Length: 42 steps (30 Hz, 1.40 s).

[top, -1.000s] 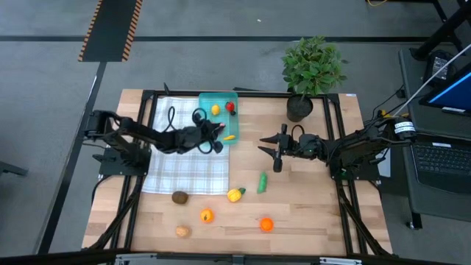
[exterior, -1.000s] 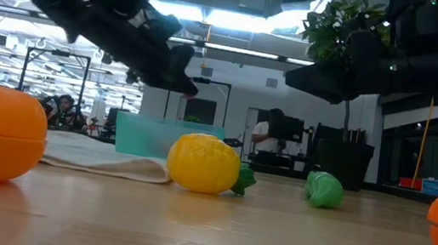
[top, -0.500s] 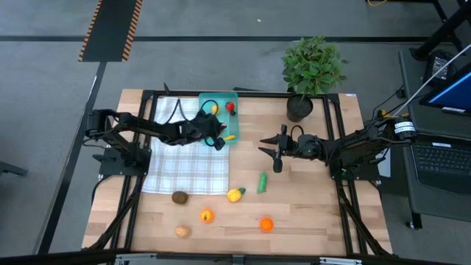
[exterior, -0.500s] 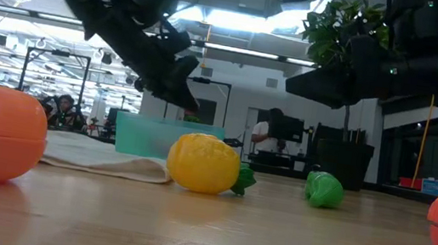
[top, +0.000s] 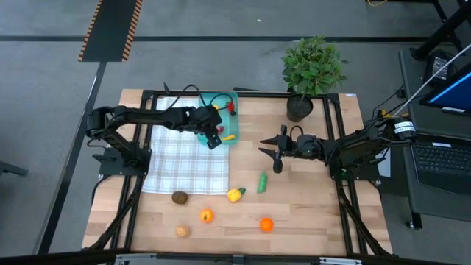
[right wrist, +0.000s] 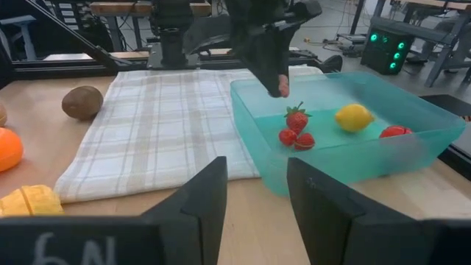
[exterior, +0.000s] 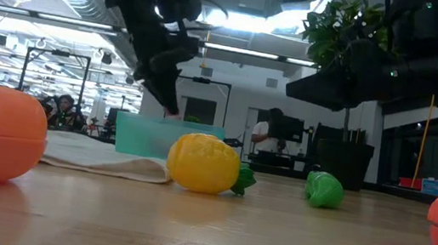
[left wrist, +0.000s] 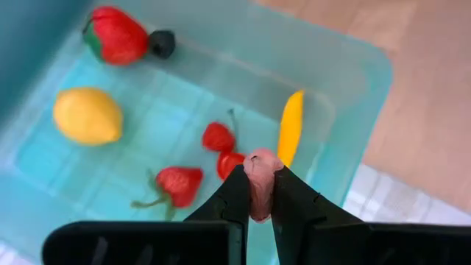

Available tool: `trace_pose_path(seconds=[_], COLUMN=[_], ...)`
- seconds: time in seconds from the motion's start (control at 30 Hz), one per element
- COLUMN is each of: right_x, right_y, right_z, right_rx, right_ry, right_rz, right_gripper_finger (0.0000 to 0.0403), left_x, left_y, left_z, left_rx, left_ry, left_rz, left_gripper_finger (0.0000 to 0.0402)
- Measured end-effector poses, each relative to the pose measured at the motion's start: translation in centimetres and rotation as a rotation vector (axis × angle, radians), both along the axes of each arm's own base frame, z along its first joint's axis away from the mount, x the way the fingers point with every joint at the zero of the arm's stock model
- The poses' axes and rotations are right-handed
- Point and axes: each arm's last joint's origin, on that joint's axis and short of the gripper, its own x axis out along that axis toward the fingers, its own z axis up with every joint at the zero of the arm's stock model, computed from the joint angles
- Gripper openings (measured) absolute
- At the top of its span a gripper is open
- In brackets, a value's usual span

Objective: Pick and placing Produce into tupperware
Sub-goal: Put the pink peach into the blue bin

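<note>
The teal tupperware (top: 226, 124) stands at the table's far middle on the white checked cloth (top: 184, 163). It holds a lemon (left wrist: 87, 115), strawberries (left wrist: 176, 182), a yellow piece (left wrist: 291, 126) and a red piece (left wrist: 115, 35). My left gripper (left wrist: 257, 193) hangs over its near part, pointing steeply down, shut on a small pinkish produce piece (left wrist: 261, 163). My right gripper (top: 269, 152) waits open to the right of the container, with nothing between its fingers. More produce lies near the front: a green piece (top: 261, 182), a yellow one (top: 235, 195), a brown one (top: 180, 196) and an orange one (top: 266, 224). My left gripper pinches the small pinkish piece (right wrist: 282, 87) between its two fingertips. The piece sticks out a little past the tips. The fingers slant steeply down from the table's left. The piece is lifted clear, above the strawberries in the tupperware.
A potted green plant (top: 313, 70) stands at the far right of the table. Another orange piece (top: 207, 216) and a tan piece (top: 182, 231) lie near the front edge. Bare wood (top: 309, 206) spreads between the produce and the right arm.
My left gripper has sunk a little, over the tupperware. It has tipped from a shallow slant to pointing steeply down, and it stays shut on the pinkish piece. The right arm has kept still.
</note>
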Motion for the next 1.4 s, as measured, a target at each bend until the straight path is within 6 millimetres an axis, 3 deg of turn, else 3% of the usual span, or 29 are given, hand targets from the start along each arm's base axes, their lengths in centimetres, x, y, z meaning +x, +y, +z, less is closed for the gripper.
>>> trace_pose_path(seconds=[0.53, 0.8, 1.03, 1.4], right_x=[0.0, 0.0, 0.0, 0.0], right_y=[0.0, 0.0, 0.0, 0.0], right_z=[-0.1, -0.2, -0.2, -0.3], right_rx=[0.003, 0.005, 0.005, 0.007], right_ry=[0.011, 0.022, 0.025, 0.026], right_rz=[-0.001, 0.0, 0.0, -0.001], right_gripper_finger=[0.0145, 0.0145, 0.0145, 0.0145], left_x=[-0.2, 0.5, 0.7, 0.8], left_y=[0.7, 0.9, 1.0, 0.9], left_z=[-0.6, -2.6, -2.6, -2.6], left_rx=[-0.006, -0.026, -0.021, -0.009], left_ry=[0.051, 0.1, 0.088, 0.094], left_rz=[0.0, -0.002, -0.002, -0.027], left_gripper_finger=[0.0027, 0.003, 0.0029, 0.0154])
